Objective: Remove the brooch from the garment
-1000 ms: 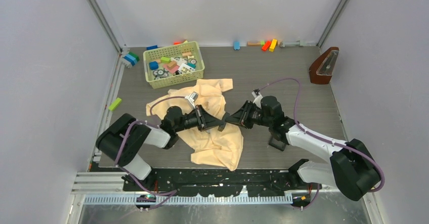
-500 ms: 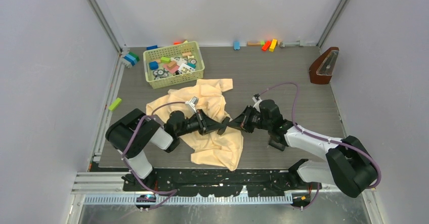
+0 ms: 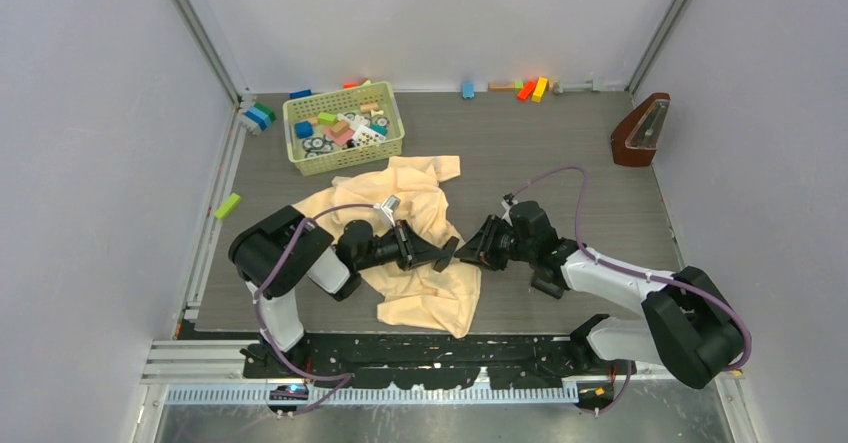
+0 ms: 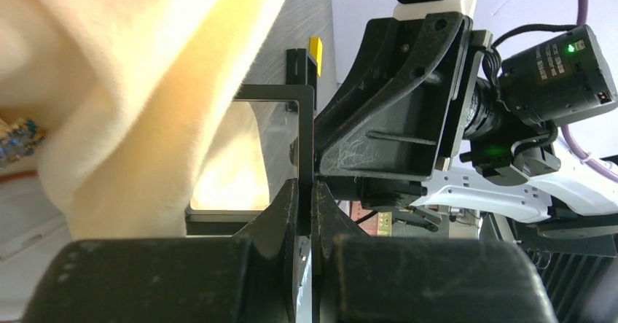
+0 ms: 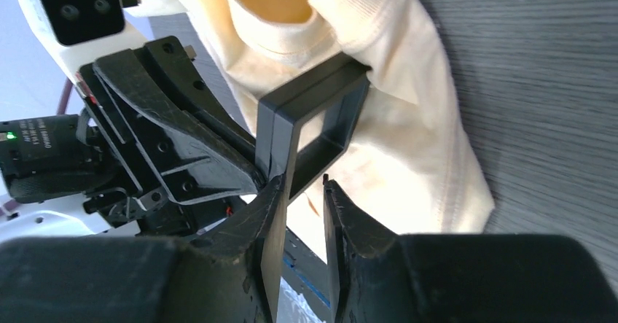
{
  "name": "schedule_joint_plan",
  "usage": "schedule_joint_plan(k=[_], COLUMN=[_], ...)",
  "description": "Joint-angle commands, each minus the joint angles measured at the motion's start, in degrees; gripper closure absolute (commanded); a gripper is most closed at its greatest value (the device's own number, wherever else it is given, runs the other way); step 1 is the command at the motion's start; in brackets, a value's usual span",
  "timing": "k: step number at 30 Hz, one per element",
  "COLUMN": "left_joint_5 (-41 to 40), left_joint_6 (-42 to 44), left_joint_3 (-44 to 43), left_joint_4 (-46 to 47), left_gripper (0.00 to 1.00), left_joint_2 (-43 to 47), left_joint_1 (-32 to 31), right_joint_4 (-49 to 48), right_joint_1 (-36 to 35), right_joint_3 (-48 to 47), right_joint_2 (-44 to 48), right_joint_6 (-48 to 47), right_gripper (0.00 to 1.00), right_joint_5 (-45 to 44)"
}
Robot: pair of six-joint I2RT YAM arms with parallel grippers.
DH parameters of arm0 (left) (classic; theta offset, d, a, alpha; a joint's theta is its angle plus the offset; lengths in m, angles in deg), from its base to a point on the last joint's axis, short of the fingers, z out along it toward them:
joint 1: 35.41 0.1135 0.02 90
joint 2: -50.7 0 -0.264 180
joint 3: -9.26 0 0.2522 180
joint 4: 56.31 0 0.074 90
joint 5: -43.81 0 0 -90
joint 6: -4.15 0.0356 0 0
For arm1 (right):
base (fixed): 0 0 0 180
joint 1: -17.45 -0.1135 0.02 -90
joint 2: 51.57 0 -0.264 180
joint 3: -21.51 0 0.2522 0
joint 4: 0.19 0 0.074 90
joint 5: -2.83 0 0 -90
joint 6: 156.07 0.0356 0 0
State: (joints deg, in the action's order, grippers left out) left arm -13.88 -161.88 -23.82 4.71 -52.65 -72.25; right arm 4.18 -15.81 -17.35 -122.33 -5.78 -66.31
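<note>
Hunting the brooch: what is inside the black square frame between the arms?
Through the black square frame the cream fabric garment and some grey tabletop show; the small blue-glinting brooch lies outside it. Anything beneath the folds is covered.

My left tool (image 3: 449,252) and right tool (image 3: 464,256) crowd nose to nose, with a black frame (image 5: 313,126) wedged between them; bare tabletop (image 3: 560,153) lies open behind.

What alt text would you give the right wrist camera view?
The right gripper, jaws slightly apart, meets a black square frame that the left gripper pinches from the other side. A cream garment lies behind on a dark table.
</note>
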Motion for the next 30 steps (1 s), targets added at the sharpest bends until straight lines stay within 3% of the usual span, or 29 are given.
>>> schedule_joint_plan(k=[1, 9, 18, 30], left_joint_5=[-0.39, -0.36, -0.24, 0.02], left_joint_6=[0.89, 1.18, 1.15, 0.44], left_joint_3=[-2.31, -2.37, -2.44, -3.01], left_joint_4=[7.24, 7.24, 7.22, 7.29], left_gripper=[1.00, 1.00, 1.00, 1.00], left_joint_2=[-1.60, -2.36, -2.76, -4.73], left_joint_1=[0.10, 0.06, 0.10, 0.05], right_joint_4=[6.27, 5.17, 10.41, 9.87], right_joint_1=[-0.30, -0.32, -0.32, -0.53], right_joint_3=[-1.50, -1.59, -5.55, -8.43], right_joint_2=[-0.51, -0.41, 6.72, -0.07], right_joint_6=[-3.38, -3.18, -4.84, -6.09], right_gripper=[0.70, 0.70, 0.66, 0.70], right_joint_5=[-2.17, -1.75, -5.33, -4.48])
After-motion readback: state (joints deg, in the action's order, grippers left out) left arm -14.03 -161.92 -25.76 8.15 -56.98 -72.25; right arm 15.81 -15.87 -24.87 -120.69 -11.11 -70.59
